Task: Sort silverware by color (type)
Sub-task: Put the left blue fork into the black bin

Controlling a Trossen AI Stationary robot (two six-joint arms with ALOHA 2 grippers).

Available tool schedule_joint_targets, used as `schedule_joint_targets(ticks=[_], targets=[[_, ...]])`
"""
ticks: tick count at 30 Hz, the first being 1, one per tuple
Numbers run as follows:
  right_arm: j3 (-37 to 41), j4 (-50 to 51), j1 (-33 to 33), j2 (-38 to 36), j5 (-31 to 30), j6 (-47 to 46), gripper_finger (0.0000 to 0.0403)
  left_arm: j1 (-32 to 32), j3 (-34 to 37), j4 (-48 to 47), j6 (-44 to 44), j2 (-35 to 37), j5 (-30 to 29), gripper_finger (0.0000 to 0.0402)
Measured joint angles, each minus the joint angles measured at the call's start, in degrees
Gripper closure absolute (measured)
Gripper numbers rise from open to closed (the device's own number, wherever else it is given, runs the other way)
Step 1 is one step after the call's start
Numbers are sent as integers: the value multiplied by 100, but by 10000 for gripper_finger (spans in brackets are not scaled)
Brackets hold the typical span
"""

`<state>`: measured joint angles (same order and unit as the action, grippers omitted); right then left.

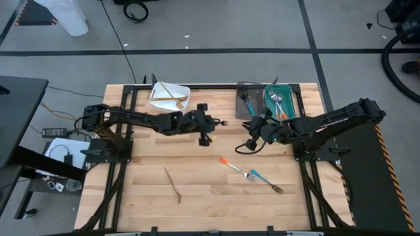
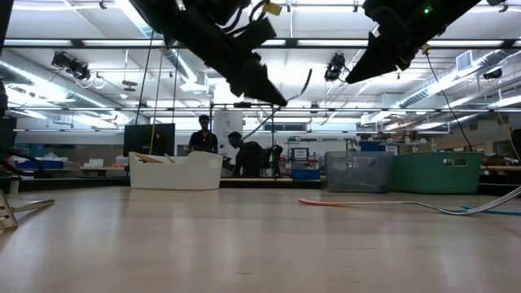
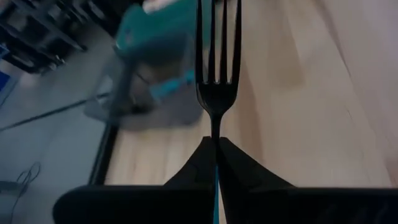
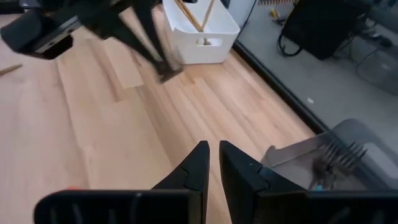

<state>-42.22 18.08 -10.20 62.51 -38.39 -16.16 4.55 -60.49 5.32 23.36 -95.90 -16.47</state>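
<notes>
My left gripper (image 3: 216,146) hangs over the table's middle (image 1: 215,122), shut on a blue-handled fork (image 3: 217,93) whose tines point away from it. My right gripper (image 4: 213,152) hovers just to its right (image 1: 252,134), near the grey bin. A narrow gap shows between its fingers and nothing is in it. Lying flat on the table toward the near edge are an orange-handled fork (image 1: 231,165), a blue-handled fork (image 1: 266,180) and a thin gold utensil (image 1: 172,183). My left gripper pinches the fork's handle (image 3: 216,129), just behind the neck, between its two fingers. The fork runs along the fingers and its tines stick out past the fingertips. It is lifted clear of the table, and the gripper slants down toward the table's right side.
A white bin (image 1: 170,97) with gold utensils stands at the far edge left of centre. A grey bin (image 1: 247,101) and a teal bin (image 1: 279,101), both holding forks, stand at the far right. Bare wood lies between the arms and the loose silverware.
</notes>
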Motion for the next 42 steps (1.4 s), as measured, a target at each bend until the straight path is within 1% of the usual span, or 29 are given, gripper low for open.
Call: schedule_joint_targets(ticks=[5, 8, 12, 18, 21, 27, 31, 33, 39, 42], targets=[[0, -33, 0, 49, 21, -59, 355, 121, -2, 874, -122, 0, 271, 392], [0, -189, -43, 47, -172, 10, 355, 145, -2, 1381, -175, 0, 328, 392], [0, -809, -171, 47, -549, 475, 350, 145, -4, 2049, -172, 2, 376, 392], [0, -1695, -186, 233, -660, 1116, 327, 134, -4, 2925, -196, 2, 556, 392], [0, -2046, -186, 467, -744, 1366, 306, 134, -4, 3220, -383, 2, 662, 392], [0, -3098, -186, 970, -1301, 2111, 261, 134, -4, 3601, -653, 2, 736, 392], [0, -3856, -177, 1179, -1578, 2675, 245, 134, -4, 3771, -750, 2, 737, 392], [-2, -4181, -177, 1241, -1550, 2900, 243, 130, -4, 3884, -757, 2, 735, 392], [-1, -4509, -134, 1221, -1399, 3190, 247, 97, -4, 4173, -815, 2, 804, 392], [-2, -4698, -131, 1221, -1210, 3431, 249, 95, -4, 4285, -990, 2, 962, 392]])
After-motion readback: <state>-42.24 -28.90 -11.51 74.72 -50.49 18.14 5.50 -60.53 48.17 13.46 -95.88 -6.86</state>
